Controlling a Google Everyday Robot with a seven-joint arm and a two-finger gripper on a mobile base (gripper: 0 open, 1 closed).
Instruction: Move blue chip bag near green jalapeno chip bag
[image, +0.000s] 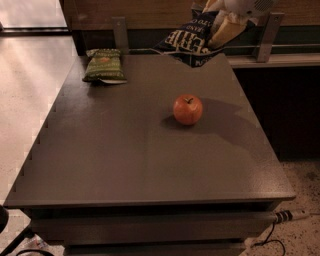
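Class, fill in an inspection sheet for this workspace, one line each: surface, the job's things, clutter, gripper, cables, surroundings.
Surface: grey table, flat, with a shadow right of the apple.
Job's things: blue bag held up off the table at its far edge; green bag lies flat at the far left corner, apart from the blue bag.
Clutter: one apple upright, right of centre.
Gripper: gripper at top right, shut on the blue bag.
Cables: cable by the table's near right corner, low down.
Surroundings: metal post behind the table; pale floor to the left.
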